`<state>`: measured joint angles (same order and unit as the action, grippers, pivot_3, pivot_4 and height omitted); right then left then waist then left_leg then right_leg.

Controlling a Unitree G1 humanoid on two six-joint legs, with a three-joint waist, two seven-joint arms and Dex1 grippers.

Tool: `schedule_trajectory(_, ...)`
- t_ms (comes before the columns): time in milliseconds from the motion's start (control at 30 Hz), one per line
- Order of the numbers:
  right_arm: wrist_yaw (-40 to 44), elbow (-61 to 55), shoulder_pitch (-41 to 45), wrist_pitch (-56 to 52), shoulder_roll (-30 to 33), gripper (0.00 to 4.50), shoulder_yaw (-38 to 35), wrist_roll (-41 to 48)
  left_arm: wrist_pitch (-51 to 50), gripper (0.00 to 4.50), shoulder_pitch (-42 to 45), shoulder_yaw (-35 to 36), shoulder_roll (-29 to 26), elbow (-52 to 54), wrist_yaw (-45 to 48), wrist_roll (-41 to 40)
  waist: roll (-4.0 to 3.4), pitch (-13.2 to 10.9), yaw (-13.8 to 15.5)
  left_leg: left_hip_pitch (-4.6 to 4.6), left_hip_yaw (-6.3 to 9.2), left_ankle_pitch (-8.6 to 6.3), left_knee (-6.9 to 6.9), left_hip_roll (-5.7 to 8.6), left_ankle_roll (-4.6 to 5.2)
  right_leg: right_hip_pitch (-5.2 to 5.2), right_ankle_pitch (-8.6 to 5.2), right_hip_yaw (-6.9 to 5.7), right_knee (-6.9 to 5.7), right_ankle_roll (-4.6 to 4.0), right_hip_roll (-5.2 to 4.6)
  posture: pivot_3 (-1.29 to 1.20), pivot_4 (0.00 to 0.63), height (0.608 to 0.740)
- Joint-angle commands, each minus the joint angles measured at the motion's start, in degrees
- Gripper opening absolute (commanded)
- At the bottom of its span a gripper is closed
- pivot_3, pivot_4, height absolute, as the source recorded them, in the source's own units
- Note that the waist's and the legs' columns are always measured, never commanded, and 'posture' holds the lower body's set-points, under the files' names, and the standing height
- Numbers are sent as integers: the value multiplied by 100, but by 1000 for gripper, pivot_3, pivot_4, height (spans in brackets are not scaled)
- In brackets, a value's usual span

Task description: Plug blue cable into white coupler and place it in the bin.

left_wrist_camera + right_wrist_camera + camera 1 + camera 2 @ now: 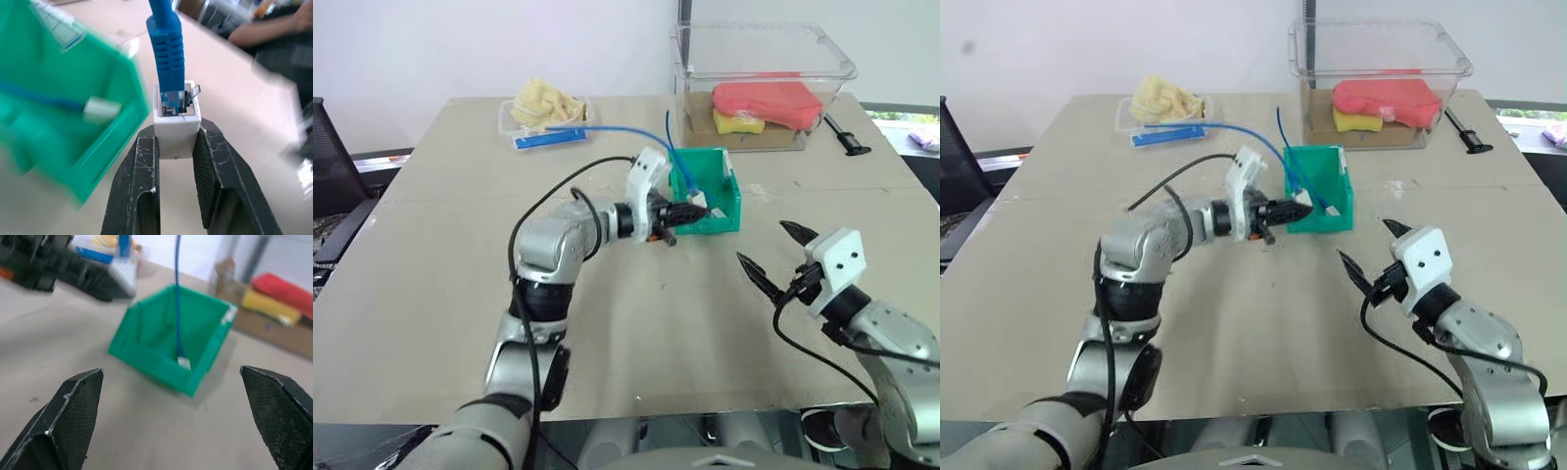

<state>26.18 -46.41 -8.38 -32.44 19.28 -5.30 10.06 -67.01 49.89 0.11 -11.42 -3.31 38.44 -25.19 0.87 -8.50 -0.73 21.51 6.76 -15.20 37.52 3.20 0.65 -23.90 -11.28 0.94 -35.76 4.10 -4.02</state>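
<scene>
Gripping the tiny white plastic coupler (176, 128) between its two black fingers, the left claw (677, 211) is holding it just beside the small teal-green plastic bin (722, 211), the thin bright-blue cable (166, 46) plugged into its socket. Inside the bin another blue cable with a white coupler is already lying. The right claw (775, 257) is standing wide open, empty, above the bench (431, 284). Releasing early could be dropping the coupler outside the lip.

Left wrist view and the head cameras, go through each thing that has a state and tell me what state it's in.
white coupler: clamped in left gripper, cable plugged in
blue cable: plug seated in the coupler
bin: upright, open-topped, a cable end with a white piece inside
right gripper: open, holding nothing
clear tub: open, sponges inside
</scene>
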Motion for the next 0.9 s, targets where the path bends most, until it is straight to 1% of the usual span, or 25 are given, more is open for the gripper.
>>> schedule_trajectory(33,-339,-398,-156,194,-58,4419,47,-145,-84,350,721,20,229,-797,-494,159,1,-2,-19,0,-1,7,-1,1,-12,0,0,2,1,0,0,0,150,740)
schedule_trajectory(133,-402,-447,-270,304,-59,4419,0,-96,315,350,1363,172,531,-1971,-1008,398,7,-7,4,1,-5,12,-2,5,-21,0,0,6,6,0,-2,0,150,740)
schedule_trajectory(200,-391,-469,-368,387,-37,4419,-50,-39,500,350,1738,263,628,-2688,-1137,469,12,-11,13,1,-5,12,-4,5,-21,0,0,5,8,-1,-3,0,150,740)
schedule_trajectory(233,-385,-470,-411,431,-18,4500,-73,-27,604,1401,1911,325,670,-2992,-1195,477,12,-14,12,4,-7,12,-5,6,-21,0,0,-1,11,-1,-2,0,150,740)
schedule_trajectory(267,-384,-484,-445,447,-25,4500,-107,24,677,1742,2057,303,685,-3208,-1132,489,12,-15,9,6,-9,12,-5,6,-21,-1,0,-3,11,-1,-2,0,150,740)
schedule_trajectory(333,-385,-508,-487,471,-25,4500,-176,112,708,2792,2261,347,714,-3474,-1074,453,12,-18,-3,7,-18,12,-7,6,-21,-3,1,-2,11,-1,-3,0,150,740)
schedule_trajectory(367,-388,-505,-490,479,-19,4500,-199,136,699,3195,2317,350,704,-3547,-1061,449,12,-20,-5,8,-18,12,-8,6,-21,-4,1,0,11,-1,-3,0,150,740)
schedule_trajectory(400,-387,-497,-492,489,-8,4500,-217,154,685,3807,2338,340,685,-3573,-1052,451,12,-21,-5,8,-17,12,-8,6,-21,-6,1,1,11,-1,-3,0,150,740)
schedule_trajectory(433,-383,-486,-493,500,5,4500,-232,174,588,4251,2323,370,656,-3515,-1032,398,12,-22,-6,11,-16,12,-9,6,-21,-9,1,2,11,-2,-3,0,150,740)
schedule_trajectory(467,-380,-474,-494,510,19,4500,-245,193,459,4478,2295,408,624,-3421,-1008,331,12,-22,-7,11,-16,12,-10,6,-22,-10,1,3,11,-2,-3,0,150,740)
schedule_trajectory(533,-350,-459,-493,500,57,4500,-284,272,133,4478,2128,470,505,-2970,-935,165,11,-27,-9,11,-16,12,-10,6,-22,-11,1,4,11,-2,-3,0,150,740)
schedule_trajectory(633,-291,-392,-376,461,97,4500,-427,502,-259,4478,1568,541,209,-1586,-618,-297,8,-32,-40,9,-15,12,-13,-4,-22,-17,2,16,6,-3,-3,0,150,740)
schedule_trajectory(733,-80,-208,-76,425,271,4500,-562,824,201,4478,481,434,-234,138,-413,-406,5,-33,-102,10,-24,12,-15,-18,-23,-27,14,28,-1,-22,-2,0,150,740)
schedule_trajectory(800,9,-132,45,400,377,4500,-632,1010,698,4478,-30,378,-384,777,-306,-398,9,-35,-90,6,-30,13,-18,-23,-25,-26,15,36,0,-25,-2,0,150,740)
schedule_trajectory(900,256,71,259,371,650,4500,-806,1288,1482,4478,-814,411,-597,1527,-120,-360,7,-37,8,9,-28,13,-17,-22,-25,-27,15,32,3,-26,-2,0,150,740)
